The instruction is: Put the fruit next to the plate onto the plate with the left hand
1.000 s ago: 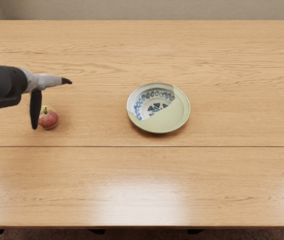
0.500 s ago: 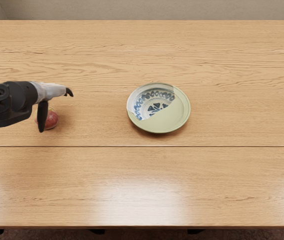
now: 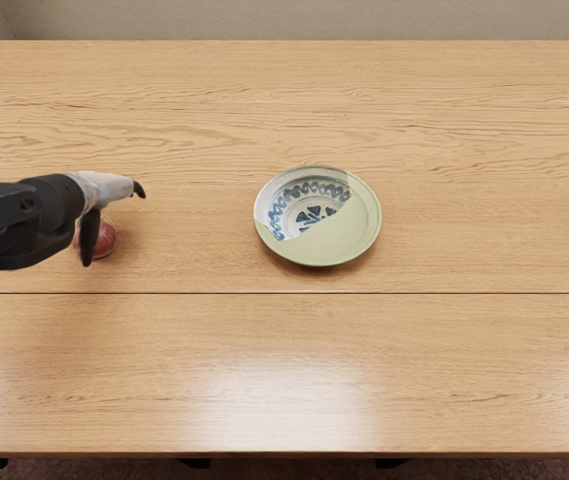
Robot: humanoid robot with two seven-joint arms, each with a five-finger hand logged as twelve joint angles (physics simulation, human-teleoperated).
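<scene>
Left hand [image 3: 99, 197]: wide, fingers spread, one pointing down against the apple [image 3: 106, 240]; we see no grip yet.
Apple: on the desk [image 3: 284, 360], under the hand, well apart from the plate [image 3: 352, 236].
Reason: we judge the spread gives room to close.

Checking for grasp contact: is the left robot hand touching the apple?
Cannot tell. In the head view, the only one, the left robot hand overlaps the apple, hiding any contact or gap between them.

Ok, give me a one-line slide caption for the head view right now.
Left hand, fingers spread, poised over the red apple on the wooden table; patterned plate apart, not yet loaded.
</scene>
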